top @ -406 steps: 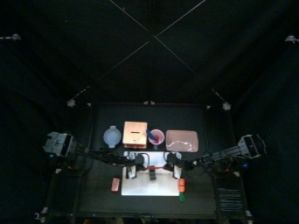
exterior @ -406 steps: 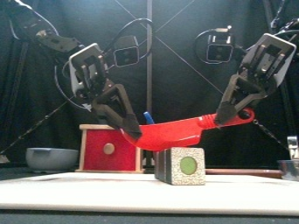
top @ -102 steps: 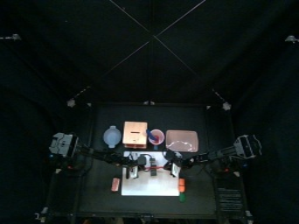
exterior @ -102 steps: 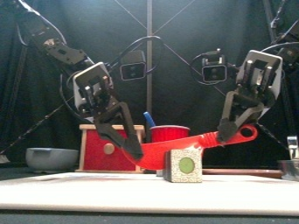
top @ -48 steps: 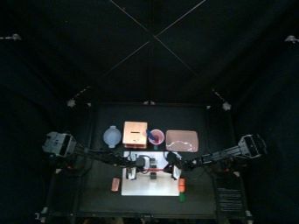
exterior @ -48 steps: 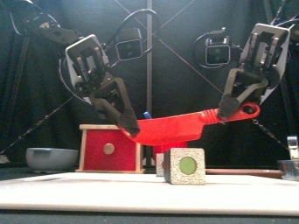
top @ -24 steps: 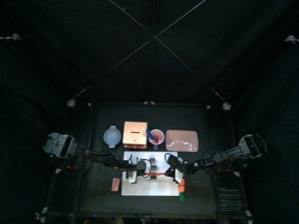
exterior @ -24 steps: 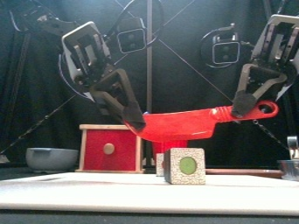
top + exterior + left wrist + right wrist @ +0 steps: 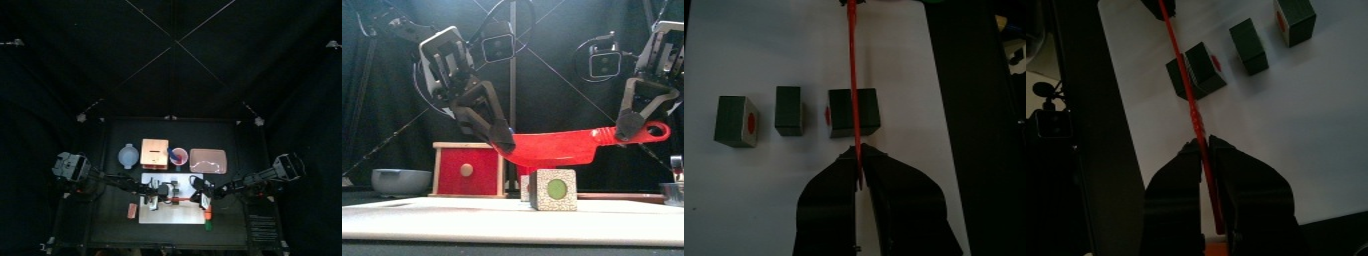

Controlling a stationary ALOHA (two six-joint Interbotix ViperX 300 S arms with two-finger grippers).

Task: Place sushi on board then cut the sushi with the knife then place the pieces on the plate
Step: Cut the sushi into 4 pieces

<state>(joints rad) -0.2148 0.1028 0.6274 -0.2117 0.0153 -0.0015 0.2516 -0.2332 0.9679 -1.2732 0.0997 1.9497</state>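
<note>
A red toy knife [image 9: 563, 147] hangs nearly level above the white cutting board [image 9: 476, 215], held at both ends. My left gripper [image 9: 505, 143] is shut on the blade tip and my right gripper [image 9: 628, 132] is shut on the handle end. One dark green sushi piece [image 9: 552, 189] stands on the board just below the blade, apart from it. In the left wrist view the knife [image 9: 851, 80] runs over one piece [image 9: 855, 110], with two more pieces [image 9: 788, 110] [image 9: 734, 120] beside it, all separated. In the top view both grippers [image 9: 156, 192] [image 9: 199, 190] hover over the board [image 9: 174, 215].
Behind the board stand a blue-grey bowl [image 9: 128, 155], the wooden box [image 9: 154, 152] with its red drawer front [image 9: 465, 169], a red cup [image 9: 179, 155] and the pink tray [image 9: 209, 159]. A small orange toy [image 9: 132, 210] lies left of the board.
Both grippers have carried the knife a little toward the front. Its blade has gone from slanted to nearly level, clear above the sushi piece.
</note>
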